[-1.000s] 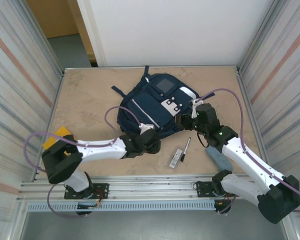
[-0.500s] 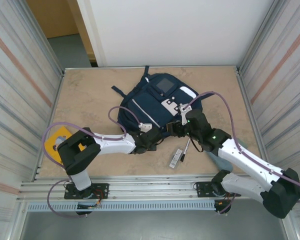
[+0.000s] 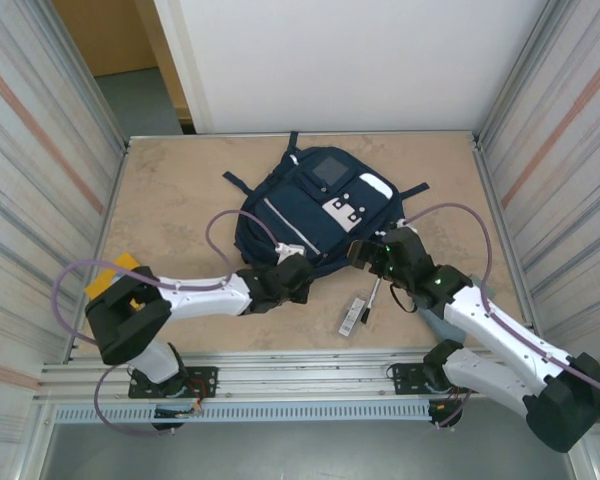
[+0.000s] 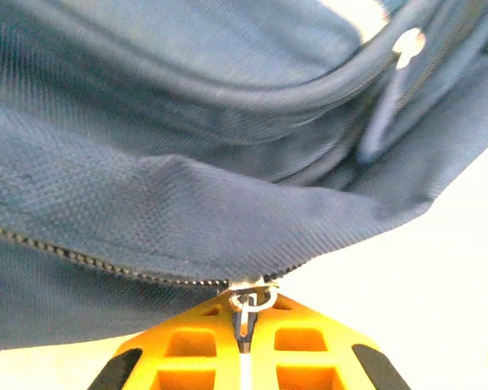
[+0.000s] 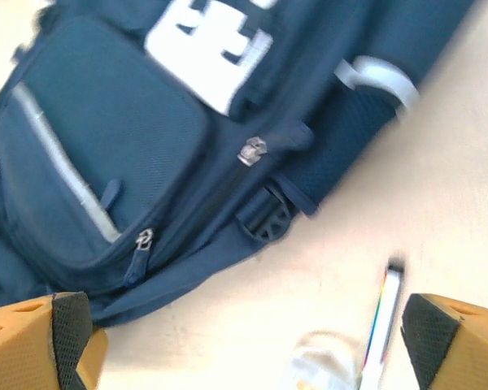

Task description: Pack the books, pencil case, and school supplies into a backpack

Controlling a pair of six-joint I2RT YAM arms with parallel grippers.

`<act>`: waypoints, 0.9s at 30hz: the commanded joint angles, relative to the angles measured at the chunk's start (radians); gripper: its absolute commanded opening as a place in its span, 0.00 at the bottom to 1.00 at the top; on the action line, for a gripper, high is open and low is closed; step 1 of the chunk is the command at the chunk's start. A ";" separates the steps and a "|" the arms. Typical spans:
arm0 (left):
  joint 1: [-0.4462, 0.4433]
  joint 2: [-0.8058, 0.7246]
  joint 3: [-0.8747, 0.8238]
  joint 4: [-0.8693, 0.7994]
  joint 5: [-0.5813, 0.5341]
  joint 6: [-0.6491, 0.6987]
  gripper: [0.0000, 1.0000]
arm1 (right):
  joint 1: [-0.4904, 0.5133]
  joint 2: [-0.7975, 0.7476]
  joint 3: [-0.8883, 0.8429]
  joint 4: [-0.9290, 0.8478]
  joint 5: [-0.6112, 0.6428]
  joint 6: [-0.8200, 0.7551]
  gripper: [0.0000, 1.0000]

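Plainly, the one label-like mark is the white patch (image 3: 345, 211) on the backpack (image 3: 310, 205), and its dark marks are too small to read.

The backpack lies flat and front up on the desk (image 3: 180, 200), with its handle loop (image 3: 292, 142) pointing to the far edge. At the backpack's near edge, the left gripper (image 3: 300, 270) is clenched on a metal zipper pull (image 4: 246, 299); the left wrist view shows its orange fingers (image 4: 187, 349) pressed together around the pull. A second ago this gripper sat at the same edge, and the arm's elbow has since swung back out to the left.

The right gripper (image 3: 361, 251) hovers over the backpack's near-right corner with its fingers (image 5: 65, 329) spread wide and nothing between them. It has come nearer and lower than a second ago.

Just nearer than that corner lies the pen (image 3: 373, 293), its long axis running near to far and leaning slightly right. The white-and-black bar (image 3: 353, 315) lies parallel, just left of the pen. Neither has shifted.

The pencil case (image 3: 440, 322) lies to the near-right of the backpack, slanting from far-left to near-right, partly under the right arm. The book (image 3: 120, 266) lies well to the backpack's near-left, partly under the left arm.
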 commanded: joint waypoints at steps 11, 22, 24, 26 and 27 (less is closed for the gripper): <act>0.014 -0.122 -0.067 0.140 0.135 0.146 0.00 | 0.155 0.345 0.199 -0.045 -0.049 0.587 0.90; 0.019 -0.152 -0.063 0.113 0.149 0.169 0.00 | 0.118 0.564 0.238 0.120 -0.066 0.421 0.35; 0.034 -0.176 -0.069 0.084 0.148 0.169 0.00 | 0.103 0.571 0.265 0.095 -0.104 0.362 0.21; 0.058 -0.211 -0.076 0.020 0.141 0.166 0.00 | 0.090 0.568 0.290 0.048 -0.104 0.292 0.06; 0.068 -0.231 -0.079 -0.009 0.138 0.169 0.00 | 0.081 0.563 0.294 0.035 -0.097 0.263 0.05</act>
